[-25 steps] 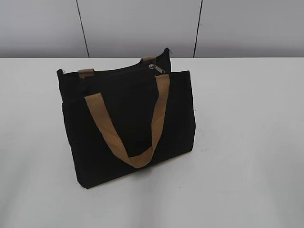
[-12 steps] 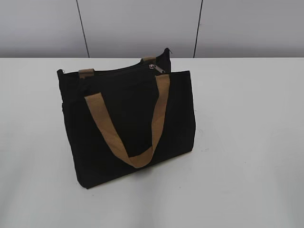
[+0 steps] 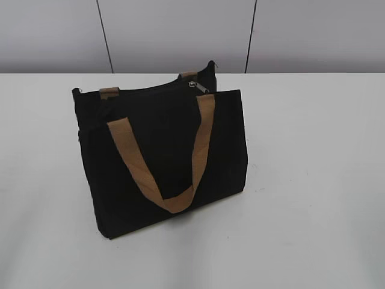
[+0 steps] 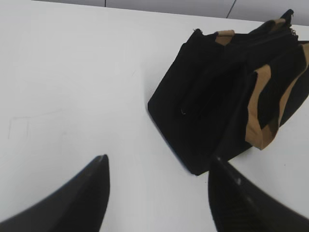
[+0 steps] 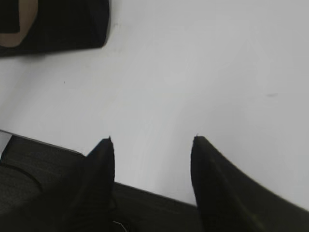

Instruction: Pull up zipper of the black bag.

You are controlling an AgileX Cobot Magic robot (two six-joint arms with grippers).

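Note:
The black bag (image 3: 162,150) stands upright on the white table, left of centre, with a tan handle (image 3: 171,201) hanging down its front. The silver zipper (image 3: 198,88) sits on the top zip line near the bag's right end. No arm shows in the exterior view. In the left wrist view the left gripper (image 4: 157,162) is open and empty over the table, with the bag (image 4: 217,101) ahead and to its right. In the right wrist view the right gripper (image 5: 152,140) is open and empty near the table's front edge, and a corner of the bag (image 5: 63,26) shows at top left.
The white table (image 3: 313,180) runs to a grey panelled wall (image 3: 180,33) behind. The table's dark front edge (image 5: 145,203) shows under the right gripper.

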